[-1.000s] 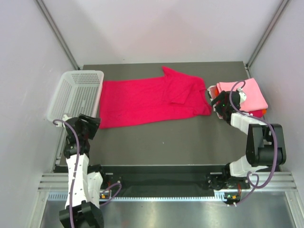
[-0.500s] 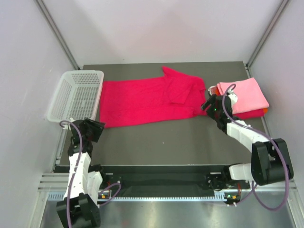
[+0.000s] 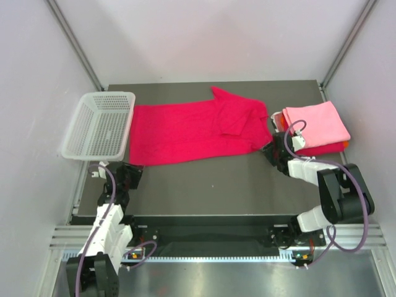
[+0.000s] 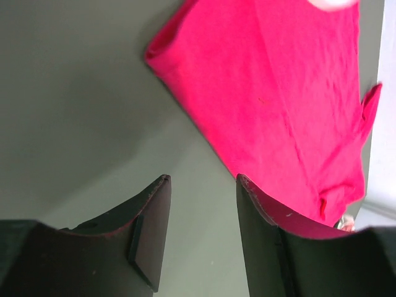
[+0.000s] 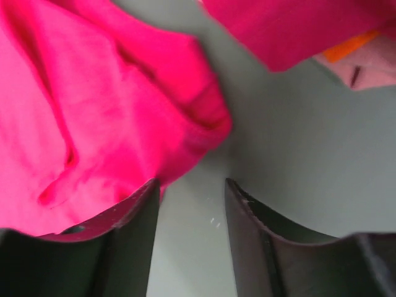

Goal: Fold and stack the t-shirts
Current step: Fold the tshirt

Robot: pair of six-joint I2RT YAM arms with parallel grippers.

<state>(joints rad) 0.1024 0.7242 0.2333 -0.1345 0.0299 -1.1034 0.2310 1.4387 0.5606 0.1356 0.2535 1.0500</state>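
The crimson t-shirt [image 3: 192, 131] is soft, light, limp cloth, prob. not slippery; take it at the two near corners. It lies flat on the table [image 3: 210, 182], one sleeve folded in, between basket [image 3: 108, 94] and pink-topped stack [image 3: 315, 122]. Left gripper [image 4: 202, 180] and right gripper [image 5: 192, 184]: jaws parted, empty, each by a corner.

One spread crimson t-shirt [image 3: 185, 133], three stacked t-shirts [image 3: 312, 122], one white basket [image 3: 109, 94], two grippers [image 4: 201, 183] [image 5: 190, 184]

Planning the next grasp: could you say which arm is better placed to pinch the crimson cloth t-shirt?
Probably right: right gripper open at a corner of the crimson cloth t-shirt; left gripper farther off.
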